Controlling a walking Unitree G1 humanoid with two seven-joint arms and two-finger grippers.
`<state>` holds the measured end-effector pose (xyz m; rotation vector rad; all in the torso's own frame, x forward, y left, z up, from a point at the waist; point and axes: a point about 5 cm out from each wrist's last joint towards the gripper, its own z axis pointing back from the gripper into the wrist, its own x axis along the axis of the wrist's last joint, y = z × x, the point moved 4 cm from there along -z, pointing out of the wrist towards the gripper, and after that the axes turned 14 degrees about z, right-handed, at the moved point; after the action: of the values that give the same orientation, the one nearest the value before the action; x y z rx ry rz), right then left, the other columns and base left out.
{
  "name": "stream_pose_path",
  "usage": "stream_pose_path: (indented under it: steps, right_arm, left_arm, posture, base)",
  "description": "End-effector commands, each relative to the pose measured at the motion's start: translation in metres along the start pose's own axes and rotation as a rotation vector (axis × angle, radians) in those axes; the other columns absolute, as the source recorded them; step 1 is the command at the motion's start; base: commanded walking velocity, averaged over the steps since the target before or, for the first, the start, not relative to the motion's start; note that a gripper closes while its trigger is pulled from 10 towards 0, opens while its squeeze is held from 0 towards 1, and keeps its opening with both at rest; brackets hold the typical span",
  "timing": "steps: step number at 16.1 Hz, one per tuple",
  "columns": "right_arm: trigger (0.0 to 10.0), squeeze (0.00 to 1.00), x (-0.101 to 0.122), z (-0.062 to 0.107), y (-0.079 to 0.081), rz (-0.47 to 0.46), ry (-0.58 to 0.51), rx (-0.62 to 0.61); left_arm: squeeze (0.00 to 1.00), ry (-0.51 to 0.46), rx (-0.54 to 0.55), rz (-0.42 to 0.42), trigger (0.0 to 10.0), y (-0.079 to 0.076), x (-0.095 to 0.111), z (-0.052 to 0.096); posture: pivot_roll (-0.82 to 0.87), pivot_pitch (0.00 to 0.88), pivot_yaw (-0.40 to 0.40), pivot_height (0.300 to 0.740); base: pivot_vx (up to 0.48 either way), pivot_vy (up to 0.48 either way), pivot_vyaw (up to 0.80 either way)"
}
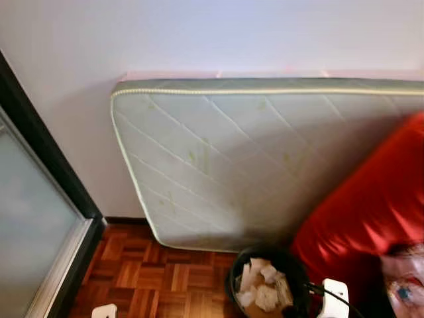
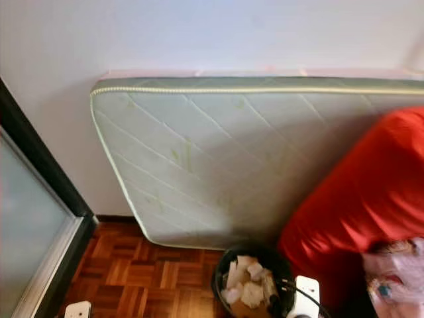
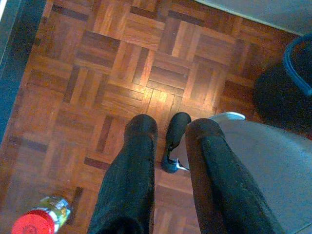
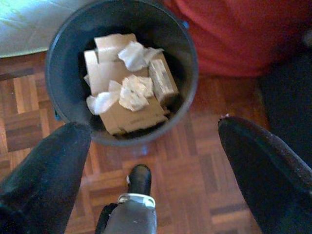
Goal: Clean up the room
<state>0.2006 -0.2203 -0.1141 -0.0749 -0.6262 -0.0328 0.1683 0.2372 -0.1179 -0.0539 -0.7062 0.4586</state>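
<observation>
My right claw (image 4: pixel 146 141) hung wide and empty above the round black bin of crumpled paper and cardboard (image 4: pixel 66 53); my left claw (image 3: pixel 168 146) was narrow, empty. Next, I judged, fetch the red-capped bottle (image 3: pixel 41 222).

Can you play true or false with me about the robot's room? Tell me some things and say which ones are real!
1. The black bin holds cardboard and crumpled paper. True.
2. The mattress lies flat on the floor. False: it stands on its edge, leaning against the wall.
3. The floor is wooden parquet. True.
4. The right gripper holds a box. False: its fingers are spread open with nothing between them, above the bin.
5. The big soft thing beside the bin is blue. False: it is red.
</observation>
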Motion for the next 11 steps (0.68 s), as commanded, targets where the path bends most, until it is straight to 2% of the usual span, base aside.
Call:
stream_pose_path:
  steps: [1,5,11]
  right_arm:
    - [10.0,0.00,-0.0033,0.0005,0.0010,0.002,0.008,0.002]
    - [10.0,0.00,-0.0021,0.0002,0.0006,0.005,0.006,-0.002]
    - [10.0,0.00,-0.0009,0.0002,-0.0009,0.009,0.003,-0.008]
  left_arm:
    - [0.00,0.007,0.006,-0.012,10.0,0.0021,-0.0006,0.0004]
    - [0.00,0.006,0.006,-0.012,10.0,0.0004,-0.0002,-0.0003]
    - [0.00,0.005,0.007,-0.007,10.0,-0.0017,0.0001,-0.0011]
  posture:
    - [0.10,0.000,0.003,0.740]
    - [0.10,0.000,-0.001,0.740]
    - [0.10,0.000,-0.009,0.740]
  base:
    - [-0.319,0.000,0.00]
    - [-0.307,0.000,0.00]
    - [0.000,0.000,0.00]
